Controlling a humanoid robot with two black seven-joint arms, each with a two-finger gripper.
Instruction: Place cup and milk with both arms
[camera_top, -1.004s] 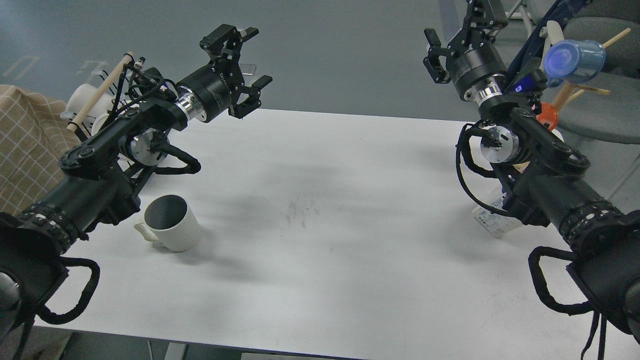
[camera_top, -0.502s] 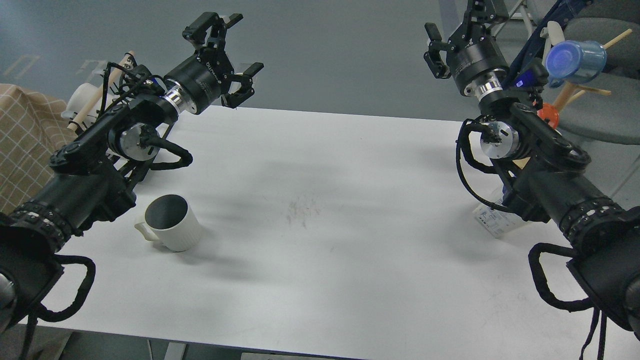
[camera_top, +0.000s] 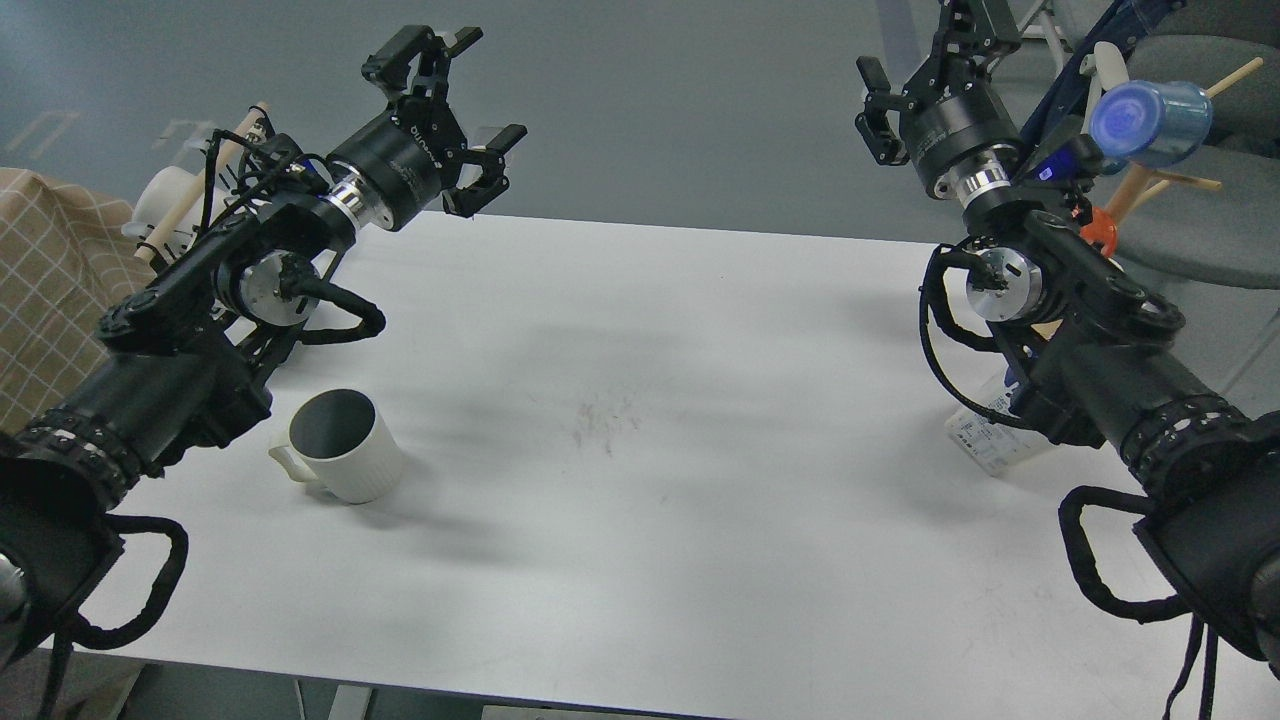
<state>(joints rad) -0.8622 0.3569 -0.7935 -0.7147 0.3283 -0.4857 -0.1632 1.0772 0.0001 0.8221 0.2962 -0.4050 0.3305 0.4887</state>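
A white ribbed cup (camera_top: 345, 450) with a dark inside stands upright on the white table (camera_top: 650, 450) at the left, its handle pointing left. The milk carton (camera_top: 985, 440) lies at the table's right edge, mostly hidden under my right forearm. My left gripper (camera_top: 468, 92) is open and empty, raised high above the table's far left edge, well away from the cup. My right gripper (camera_top: 925, 45) is open and empty, raised above the far right corner, far from the milk.
A wooden rack at the far right holds a blue cup (camera_top: 1150, 120) and an orange item (camera_top: 1098, 232). A wooden peg rack with white items (camera_top: 170, 200) stands at the far left. A checked cloth (camera_top: 50, 290) lies at the left edge.
My left gripper has risen and moved back to the left, away from the table, then held still. My right gripper shifted slightly right. Cup and milk have not moved.
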